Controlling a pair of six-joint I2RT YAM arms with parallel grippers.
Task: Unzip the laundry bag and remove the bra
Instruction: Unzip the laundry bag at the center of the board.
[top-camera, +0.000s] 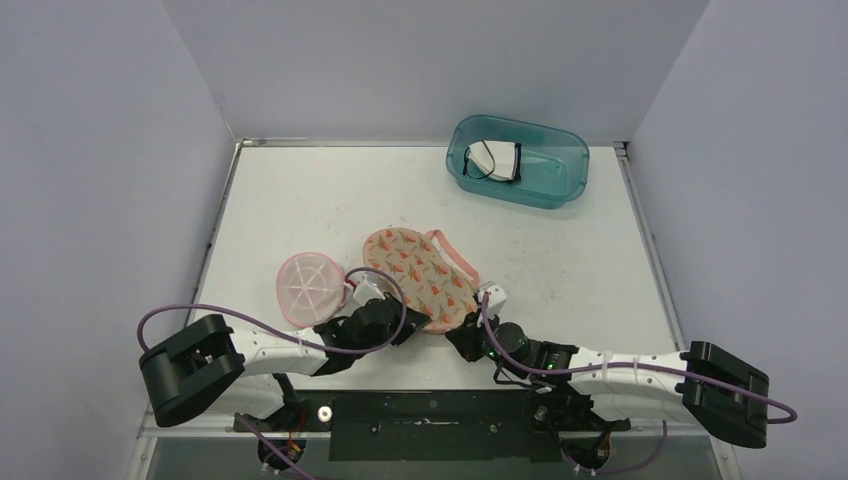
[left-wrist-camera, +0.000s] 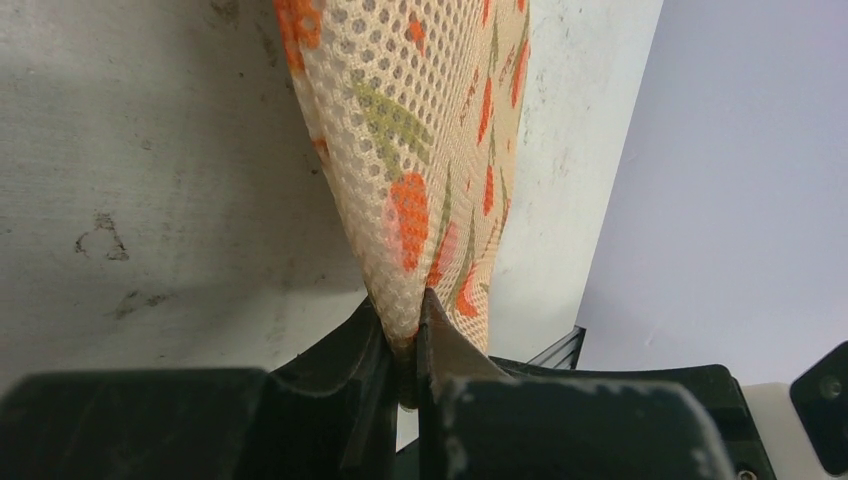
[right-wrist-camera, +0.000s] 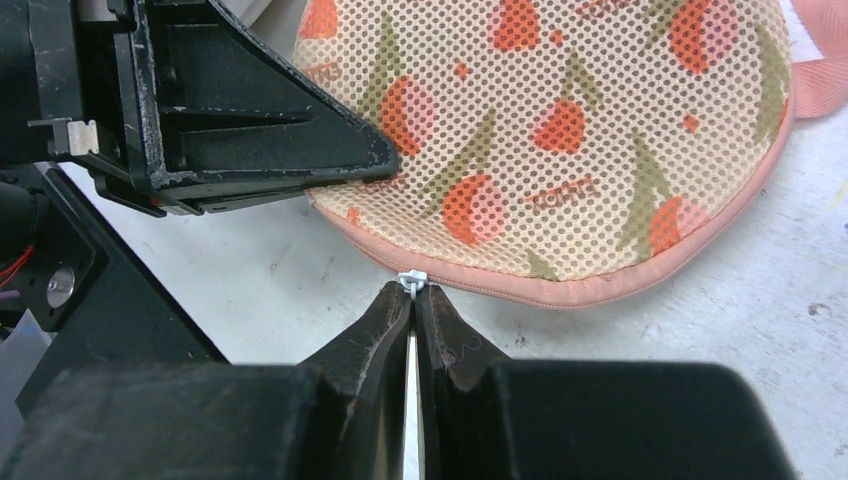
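Down at the near edge, my right gripper (right-wrist-camera: 412, 296) is pinched tight on the small white zipper pull (right-wrist-camera: 412, 279), fingers all but touching. The pull sits on the pink seam (right-wrist-camera: 560, 290) of the laundry bag (right-wrist-camera: 560, 150); right of it the seam looks zipped. My left gripper (left-wrist-camera: 405, 335) is clamped on the bag's mesh, the fabric bunched into a ridge. The bag, cream mesh with an orange flower print, lies between both arms on the white table (top-camera: 580, 260). Just left of it sits a round pink mesh piece (top-camera: 308, 288). Well apart at the back right stands a teal bin (top-camera: 560, 185) holding a white-and-black item (top-camera: 495, 160).
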